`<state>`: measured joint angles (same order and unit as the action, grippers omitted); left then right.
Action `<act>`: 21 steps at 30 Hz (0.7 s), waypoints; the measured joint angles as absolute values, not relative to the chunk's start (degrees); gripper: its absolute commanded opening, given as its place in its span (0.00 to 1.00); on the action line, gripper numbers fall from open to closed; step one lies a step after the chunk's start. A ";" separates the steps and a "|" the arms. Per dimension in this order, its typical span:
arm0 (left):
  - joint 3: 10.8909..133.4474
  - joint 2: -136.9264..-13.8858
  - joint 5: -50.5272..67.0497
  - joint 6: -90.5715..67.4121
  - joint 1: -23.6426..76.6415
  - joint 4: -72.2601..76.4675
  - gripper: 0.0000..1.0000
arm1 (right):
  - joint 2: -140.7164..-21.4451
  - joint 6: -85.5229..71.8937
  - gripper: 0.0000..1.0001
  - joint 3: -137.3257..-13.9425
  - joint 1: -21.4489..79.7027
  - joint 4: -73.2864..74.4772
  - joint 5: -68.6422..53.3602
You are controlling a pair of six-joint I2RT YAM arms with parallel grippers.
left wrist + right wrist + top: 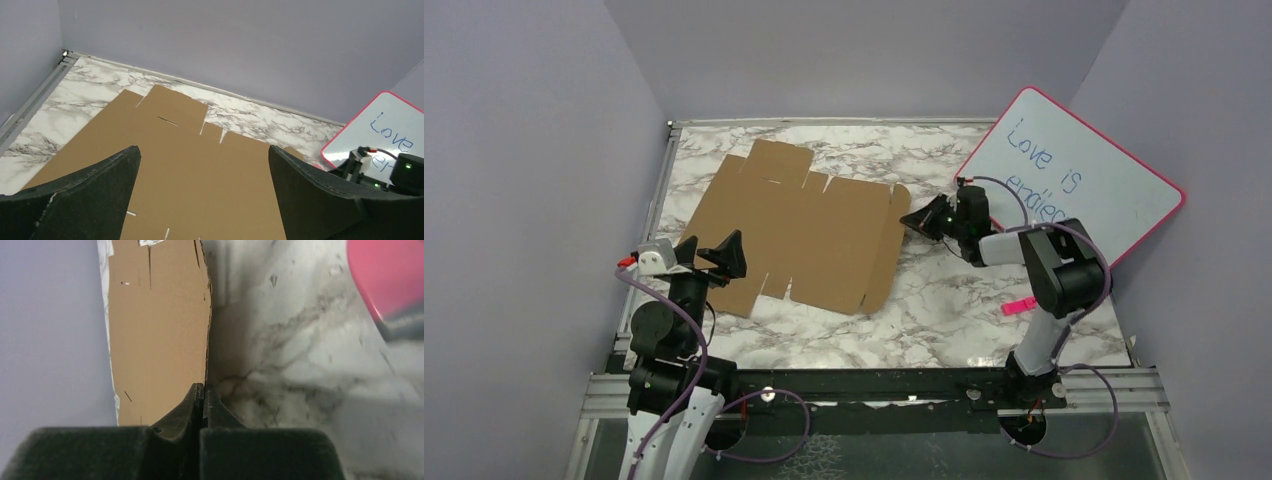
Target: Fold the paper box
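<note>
Right jaws clenched on the paper box (pixel 799 235) edge (a flat sheet on the counter (pixel 964 325)); left jaws hung released.

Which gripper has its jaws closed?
The right gripper, pinching the right edge of the paper box; the left gripper hangs wide open.

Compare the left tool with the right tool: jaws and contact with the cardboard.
The left tool stands wide open; the right tool is shut. The left tool hovers over the near-left corner of the paper box, touching nothing that shows; the right tool pinches its right edge. Both are black and two-fingered.
</note>
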<state>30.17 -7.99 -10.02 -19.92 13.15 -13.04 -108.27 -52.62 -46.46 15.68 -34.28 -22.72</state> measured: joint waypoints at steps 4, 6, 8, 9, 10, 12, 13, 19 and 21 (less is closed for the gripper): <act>30.17 -8.23 -10.02 -19.92 13.69 -12.97 0.99 | -96.31 -54.46 0.01 -36.67 15.68 -34.39 -18.15; 30.17 -8.45 -10.02 -19.94 14.02 -12.97 0.99 | -90.48 -55.75 0.01 -32.03 15.68 -34.37 -16.23; 30.17 -8.80 -10.02 -19.99 14.41 -12.97 0.99 | -84.88 -57.45 0.01 -27.22 15.68 -34.44 -14.90; 30.17 -8.99 -10.04 -20.03 14.57 -12.97 0.99 | -82.32 -58.50 0.01 -24.80 15.68 -34.50 -14.26; 30.15 -9.28 -10.07 -20.21 14.79 -12.97 0.99 | -79.81 -59.59 0.01 -22.28 15.68 -34.37 -13.72; 30.09 -9.74 -10.09 -20.58 15.16 -12.97 0.99 | -74.63 -62.00 0.01 -17.28 15.70 -33.50 -12.49; 30.02 -10.00 -10.11 -20.86 15.33 -12.97 0.99 | -72.20 -63.11 0.02 -15.09 15.70 -32.91 -11.97; 29.71 -12.71 -12.47 -24.34 16.05 -13.72 0.99 | -59.83 -66.37 0.17 -8.19 15.99 -26.17 -11.25; 29.43 -13.85 -13.43 -26.09 16.16 -14.28 0.99 | -57.30 -66.02 0.28 -7.86 16.14 -23.16 -11.60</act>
<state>29.43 -13.85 -13.43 -26.09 16.16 -14.28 -57.30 -66.02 -7.86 16.14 -23.16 -11.60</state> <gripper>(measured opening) 0.988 0.151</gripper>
